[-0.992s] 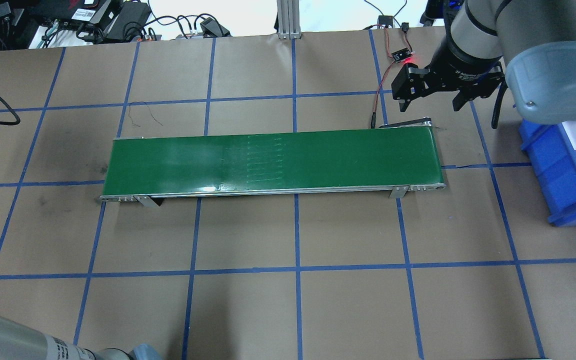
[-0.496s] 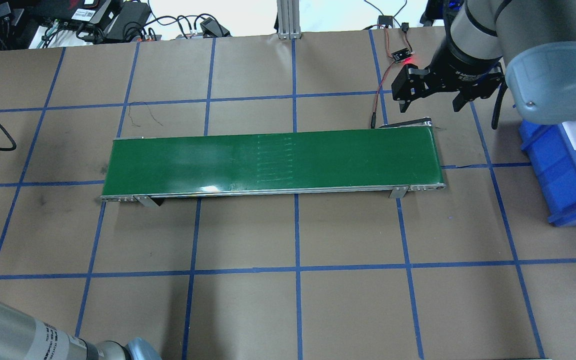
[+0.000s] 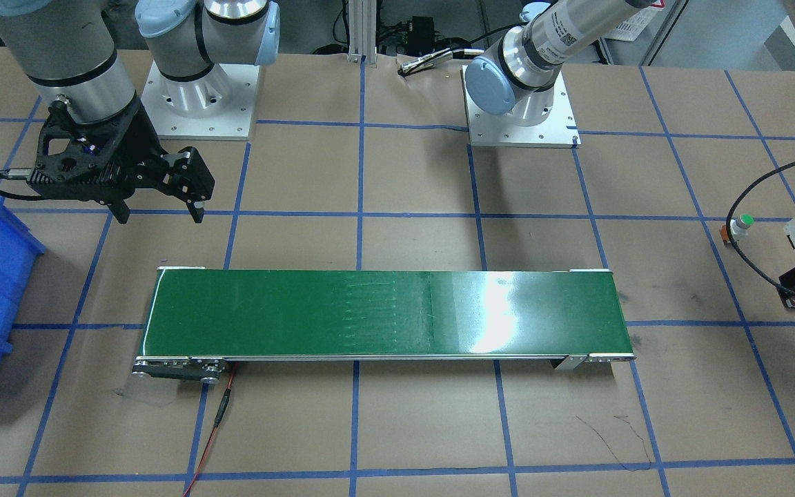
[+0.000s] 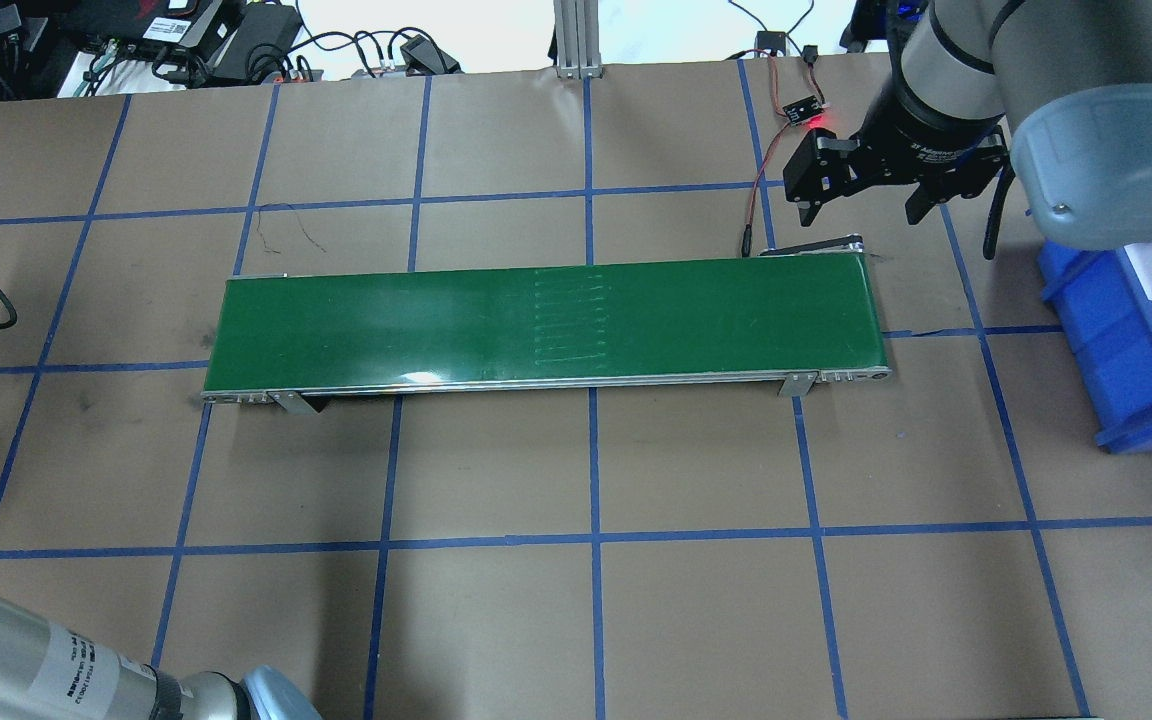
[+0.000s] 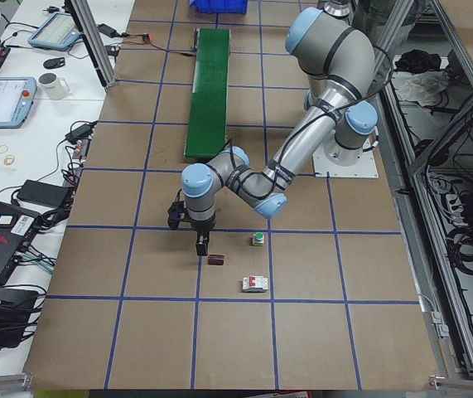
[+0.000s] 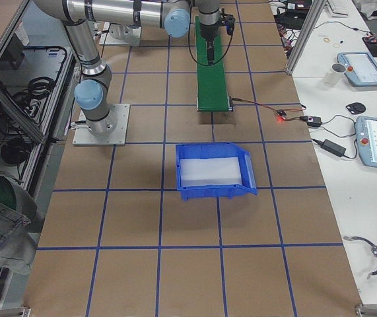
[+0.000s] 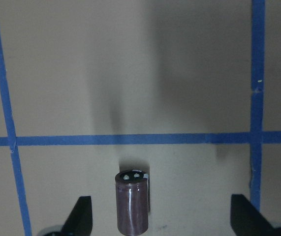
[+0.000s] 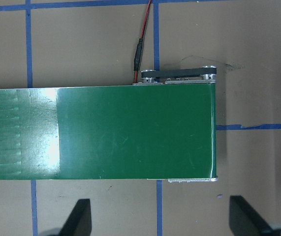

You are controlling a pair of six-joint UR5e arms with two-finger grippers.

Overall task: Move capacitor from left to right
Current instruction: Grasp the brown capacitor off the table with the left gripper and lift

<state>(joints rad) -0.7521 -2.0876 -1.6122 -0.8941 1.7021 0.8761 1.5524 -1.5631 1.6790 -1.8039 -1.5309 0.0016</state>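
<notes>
Below wide-open L gripper (image 7: 162,217), capacitor (image 7: 132,204) on table (image 7: 130,73), ungripped, R gripper (image 8: 159,216) open, empty, by belt (image 8: 130,132).

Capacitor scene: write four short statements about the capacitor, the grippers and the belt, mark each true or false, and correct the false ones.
1. The capacitor sits between the open fingers of the left gripper, untouched. True.
2. The capacitor rests on the green conveyor belt. False: it is on the brown table, beyond the belt's end on the robot's left.
3. The right gripper is shut on the capacitor. False: it is open and holds nothing.
4. The blue bin stands on the robot's right side. True.
</notes>
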